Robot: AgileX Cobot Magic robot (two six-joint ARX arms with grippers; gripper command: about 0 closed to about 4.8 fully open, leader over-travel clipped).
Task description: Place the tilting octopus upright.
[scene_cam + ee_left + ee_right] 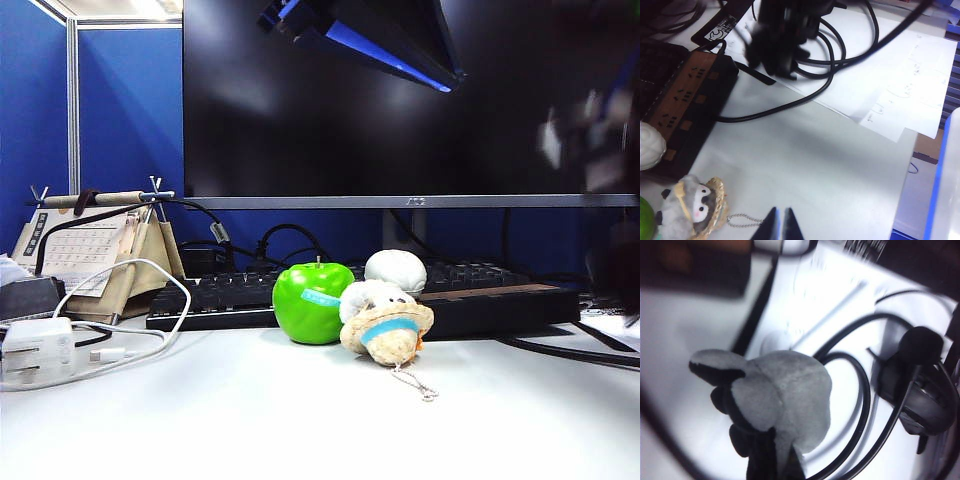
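The tilting octopus (785, 395), a light-grey plush with dark patches, fills the middle of the right wrist view. My right gripper (777, 460) is shut on its lower part and holds it above white paper and black cables. In the exterior view the right arm (600, 150) is only a dark blur at the far right, and the octopus cannot be made out there. My left gripper (780, 225) hovers over bare table with its fingertips nearly touching and nothing between them. It is well above the chain of a beige plush.
A green apple (312, 302), a white ball (395, 270) and a beige plush with blue band and chain (385, 325) stand before the keyboard (215, 295). A power strip (680, 100), black cables (840, 55) and papers (900, 90) lie on the right. A charger (38, 350) sits at the left.
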